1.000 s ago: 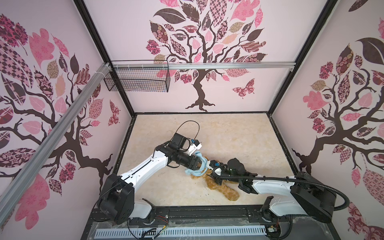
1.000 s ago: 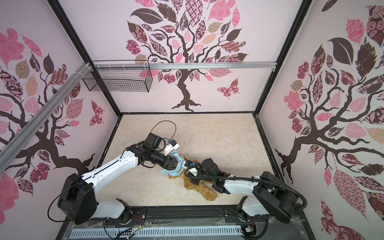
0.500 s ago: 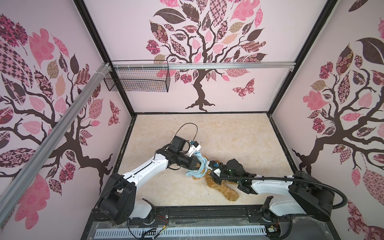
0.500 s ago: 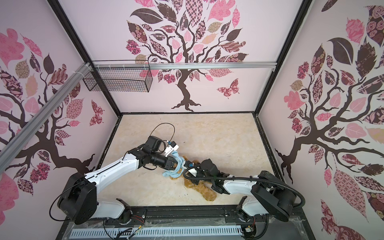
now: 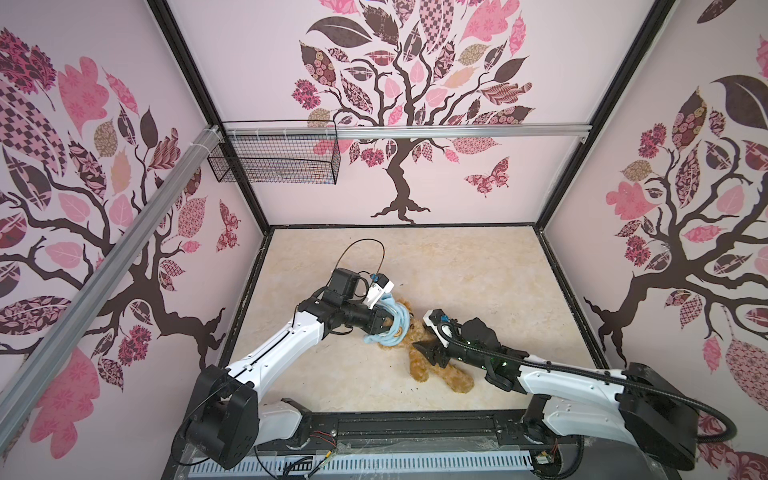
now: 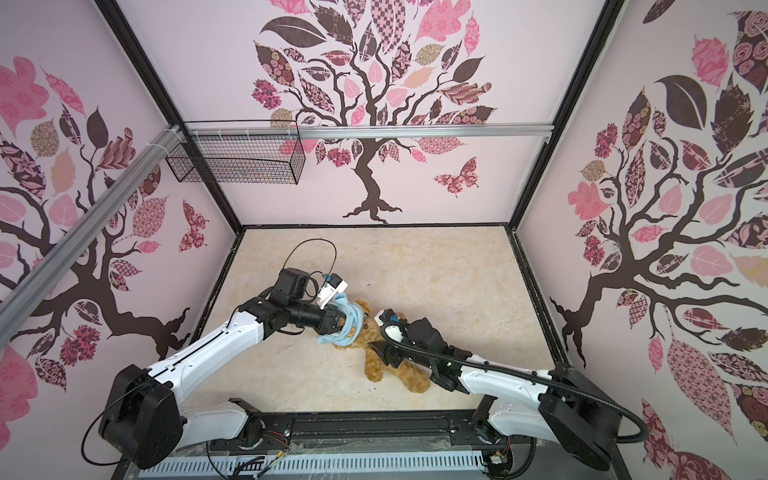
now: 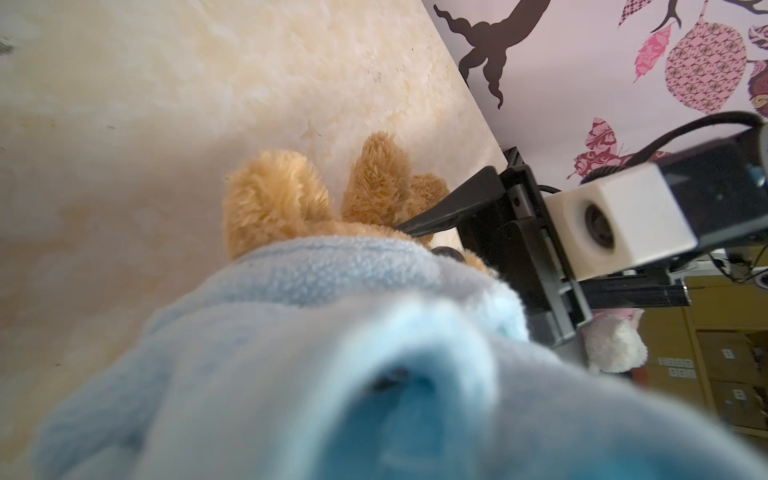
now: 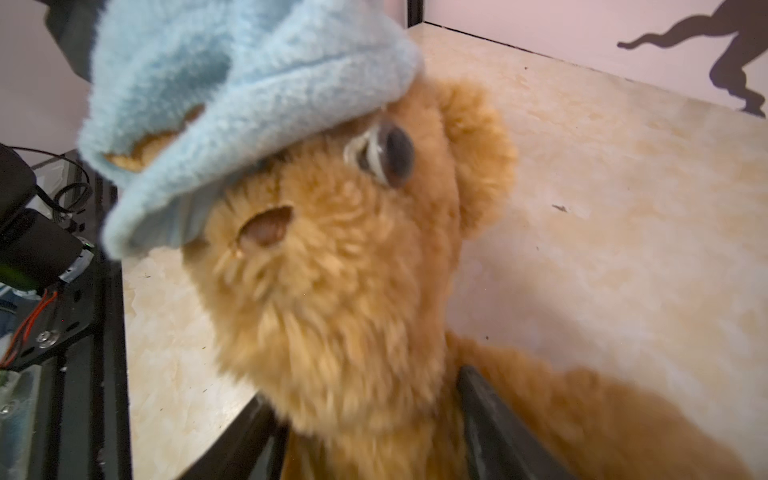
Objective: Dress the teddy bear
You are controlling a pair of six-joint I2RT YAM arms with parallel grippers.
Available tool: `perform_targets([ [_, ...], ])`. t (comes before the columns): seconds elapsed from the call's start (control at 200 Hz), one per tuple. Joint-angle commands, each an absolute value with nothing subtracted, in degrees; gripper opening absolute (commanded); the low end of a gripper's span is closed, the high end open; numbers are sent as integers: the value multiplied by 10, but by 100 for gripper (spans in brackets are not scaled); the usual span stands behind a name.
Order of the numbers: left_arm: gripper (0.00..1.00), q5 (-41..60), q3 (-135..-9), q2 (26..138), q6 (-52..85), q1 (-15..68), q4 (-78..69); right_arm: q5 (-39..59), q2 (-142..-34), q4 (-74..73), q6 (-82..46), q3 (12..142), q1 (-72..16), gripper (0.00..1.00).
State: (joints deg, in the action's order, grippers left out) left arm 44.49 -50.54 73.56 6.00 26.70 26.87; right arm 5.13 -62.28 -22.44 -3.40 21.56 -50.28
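Jaws on the left gripper (image 5: 383, 324) pinch the blue shirt (image 5: 394, 319), capping the head of the teddy bear (image 5: 419, 368) just ahead, right gripper (image 5: 424, 351) open astride its chest, so best pin the body, then ease the collar down.

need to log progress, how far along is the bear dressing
Done: the light-blue shirt caps the head of the teddy bear, one eye and nose uncovered. In hand: the left hand grips the bunched shirt; the right hand stands open around the body. Left: pull it down past the head onto the bare torso.
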Motion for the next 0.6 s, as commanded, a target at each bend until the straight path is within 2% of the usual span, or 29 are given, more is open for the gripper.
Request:
perform_targets([
  [0.0,0,412,-517,715,0,259,273,28,-572,-71,-98,252,-497,72],
  [0.205,0,397,-497,693,-20,259,246,111,-569,86,-130,372,-441,79],
  [0.355,0,402,-474,667,-22,260,218,188,-578,129,-169,450,-404,79],
  [0.595,0,402,-432,612,-64,262,186,284,-634,122,-257,510,-403,71],
])
